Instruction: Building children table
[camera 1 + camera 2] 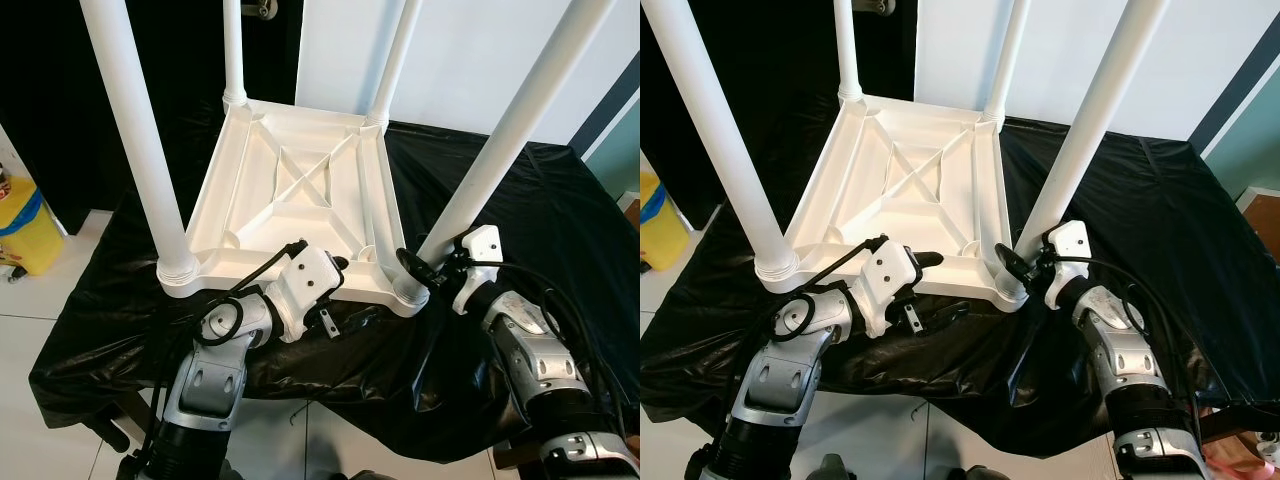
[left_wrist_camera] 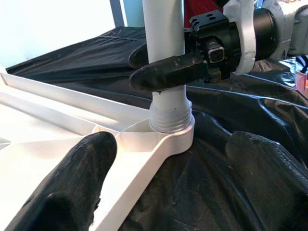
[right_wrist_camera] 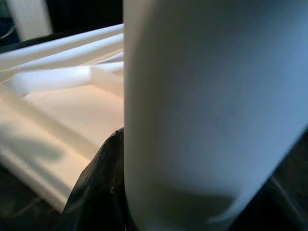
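Note:
A white children's table lies upside down on a black cloth, all its legs pointing up. My right gripper is shut on the near right leg just above its corner socket; in the left wrist view its black fingers wrap the leg, and threads show at the leg's base. My left gripper is open at the table's near rim, beside that corner. One finger rests over the white underside and the other over the cloth. In the right wrist view the leg is very close.
The black cloth covers the low work surface and hangs over its front edge. A yellow bin stands on the tiled floor at the left. A white wall rises behind the table.

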Controlling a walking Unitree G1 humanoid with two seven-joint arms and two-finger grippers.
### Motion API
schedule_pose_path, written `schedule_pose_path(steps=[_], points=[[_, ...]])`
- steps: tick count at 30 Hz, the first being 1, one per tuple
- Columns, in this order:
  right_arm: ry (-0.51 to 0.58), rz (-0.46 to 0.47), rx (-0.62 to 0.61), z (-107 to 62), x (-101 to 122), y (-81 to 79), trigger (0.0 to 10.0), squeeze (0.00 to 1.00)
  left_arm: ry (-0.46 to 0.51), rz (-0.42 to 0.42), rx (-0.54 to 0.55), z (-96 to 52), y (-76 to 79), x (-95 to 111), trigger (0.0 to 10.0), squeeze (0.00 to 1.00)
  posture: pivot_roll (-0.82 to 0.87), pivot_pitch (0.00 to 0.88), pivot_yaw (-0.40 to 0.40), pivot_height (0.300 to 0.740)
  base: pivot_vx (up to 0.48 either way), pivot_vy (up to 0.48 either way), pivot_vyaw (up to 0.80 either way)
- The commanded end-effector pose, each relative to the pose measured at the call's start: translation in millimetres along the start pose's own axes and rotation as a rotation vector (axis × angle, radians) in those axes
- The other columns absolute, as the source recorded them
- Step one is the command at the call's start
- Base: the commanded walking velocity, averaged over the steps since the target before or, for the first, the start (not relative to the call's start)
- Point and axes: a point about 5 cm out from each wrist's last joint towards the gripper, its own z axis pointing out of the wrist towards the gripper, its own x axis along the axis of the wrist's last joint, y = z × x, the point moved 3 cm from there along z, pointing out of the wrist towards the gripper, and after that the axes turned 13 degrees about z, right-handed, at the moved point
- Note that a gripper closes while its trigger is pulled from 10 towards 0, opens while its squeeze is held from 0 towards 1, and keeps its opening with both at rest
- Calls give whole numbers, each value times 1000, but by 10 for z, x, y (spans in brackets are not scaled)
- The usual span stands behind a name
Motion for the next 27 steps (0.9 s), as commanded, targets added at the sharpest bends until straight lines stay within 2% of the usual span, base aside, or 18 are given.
schedule_pose_path(steps=[1, 5, 9, 10, 15, 18, 27], points=[[-50, 10, -130, -90, -152, 70, 10000, 0, -15, 0, 112, 29, -61, 3, 10000, 0, 106, 56, -138, 740, 0, 0, 0], [-4, 38, -280, -103, -167, -37, 10000, 0, -10, -4, 101, 40, -39, 6, 10000, 0, 99, 63, -130, 740, 0, 0, 0], [15, 50, -327, -91, -156, -68, 10000, 0, -9, -4, 97, 45, -35, 7, 10000, 0, 97, 64, -127, 740, 0, 0, 0], [42, 55, -381, -70, -142, -104, 10000, 0, -7, -4, 91, 51, -28, 9, 10000, 0, 96, 65, -124, 740, 0, 0, 0], [62, 69, -426, -51, -153, -137, 10000, 0, -5, -4, 88, 55, -24, 10, 10000, 0, 94, 66, -123, 740, 0, 0, 0], [60, 69, -452, -12, -167, -231, 10000, 0, -3, -4, 82, 65, -13, 13, 10000, 0, 92, 67, -123, 740, 0, 0, 0], [50, 43, -471, -28, -154, -242, 10000, 0, -2, -6, 84, 72, -11, 12, 10000, 0, 93, 63, -126, 740, 0, 0, 0]])
